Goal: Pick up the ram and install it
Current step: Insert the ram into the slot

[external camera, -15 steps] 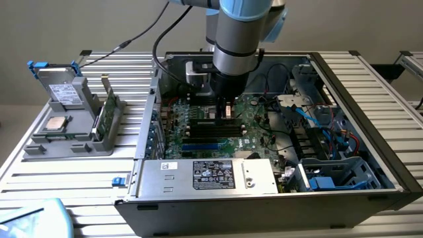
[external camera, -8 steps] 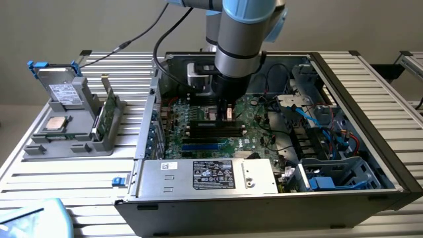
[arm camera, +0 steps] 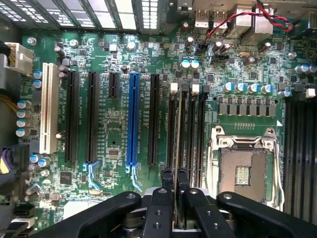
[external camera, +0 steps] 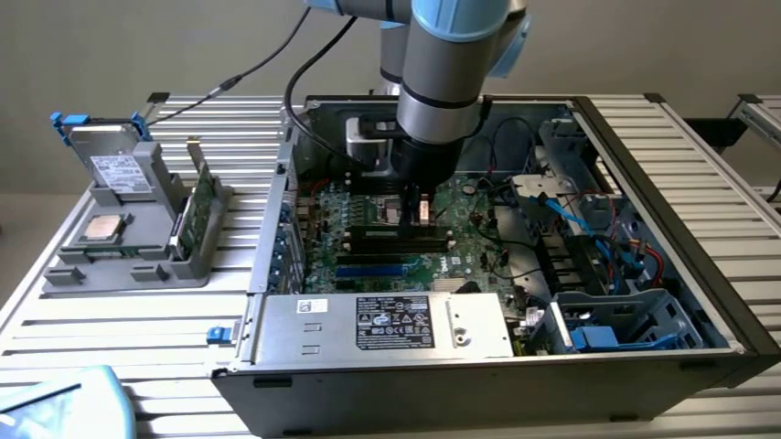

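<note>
My gripper (external camera: 415, 212) reaches down into the open computer case (external camera: 683, 183), over the green motherboard (external camera: 470, 210). In the wrist view its two black fingers (arm camera: 167, 186) stand close together, shut on the ram (arm camera: 177, 129). The ram shows edge-on as a thin strip running along one of the black memory slots (arm camera: 189, 134) beside the empty processor socket (arm camera: 242, 171). Whether the ram sits in the slot or hovers just above it, I cannot tell. The gripper (arm camera: 175, 174) lines up with the slot's length.
A grey holder (external camera: 116, 265) on the slatted table at the exterior view's left carries a silver drive (external camera: 116, 169), a square processor chip (external camera: 104, 229) and another upright green stick (external camera: 196, 201). Cables, a drive cage (external camera: 623, 320) and the power supply (external camera: 390, 325) crowd the case.
</note>
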You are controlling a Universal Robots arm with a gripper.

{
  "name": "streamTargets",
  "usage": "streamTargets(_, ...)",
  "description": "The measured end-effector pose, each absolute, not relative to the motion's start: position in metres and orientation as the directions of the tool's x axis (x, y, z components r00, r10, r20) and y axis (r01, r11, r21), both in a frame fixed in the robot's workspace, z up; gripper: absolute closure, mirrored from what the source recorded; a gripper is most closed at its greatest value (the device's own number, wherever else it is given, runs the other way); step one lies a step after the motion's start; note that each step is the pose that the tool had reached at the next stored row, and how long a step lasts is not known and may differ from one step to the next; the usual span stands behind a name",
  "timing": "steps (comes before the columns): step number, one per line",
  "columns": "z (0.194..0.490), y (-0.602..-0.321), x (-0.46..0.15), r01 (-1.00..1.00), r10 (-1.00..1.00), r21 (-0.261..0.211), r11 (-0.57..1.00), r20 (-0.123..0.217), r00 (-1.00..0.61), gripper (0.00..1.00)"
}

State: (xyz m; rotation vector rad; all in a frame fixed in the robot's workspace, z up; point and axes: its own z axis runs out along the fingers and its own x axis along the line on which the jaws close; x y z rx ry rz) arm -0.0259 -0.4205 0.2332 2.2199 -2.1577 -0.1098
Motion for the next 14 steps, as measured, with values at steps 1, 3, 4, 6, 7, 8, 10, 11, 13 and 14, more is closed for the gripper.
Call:
streamTargets(1,0.2331,-0.4200,-0.0259,-0.996,-1.000,0.081,-0.029,-0.014,0.028,0.86)
streamTargets(3,0.2330,-0.4193,-0.0259,-0.997,-1.000,0.078,-0.028,-0.011,0.028,0.86)
streamTargets(4,0.2330,-0.4182,-0.0259,-0.997,-1.000,0.075,-0.028,-0.010,0.028,0.86)
streamTargets(6,0.2327,-0.4166,-0.0259,-0.997,-1.000,0.072,-0.028,-0.008,0.028,0.86)
streamTargets(7,0.2327,-0.4162,-0.0259,-0.997,-1.000,0.072,-0.028,-0.008,0.028,0.86)
streamTargets(8,0.2327,-0.4162,-0.0258,-0.997,-1.000,0.072,-0.028,-0.007,0.028,0.86)
streamTargets(10,0.2317,-0.4161,-0.0259,-0.997,-1.000,0.071,-0.028,-0.007,0.028,0.86)
streamTargets(11,0.2309,-0.4159,-0.0259,-0.997,-1.000,0.072,-0.028,-0.005,0.028,0.86)
streamTargets(13,0.2300,-0.4153,-0.0259,-0.997,-1.000,0.072,-0.028,-0.003,0.028,0.86)
streamTargets(14,0.2297,-0.4150,-0.0259,-0.997,-1.000,0.072,-0.028,-0.003,0.028,0.86)
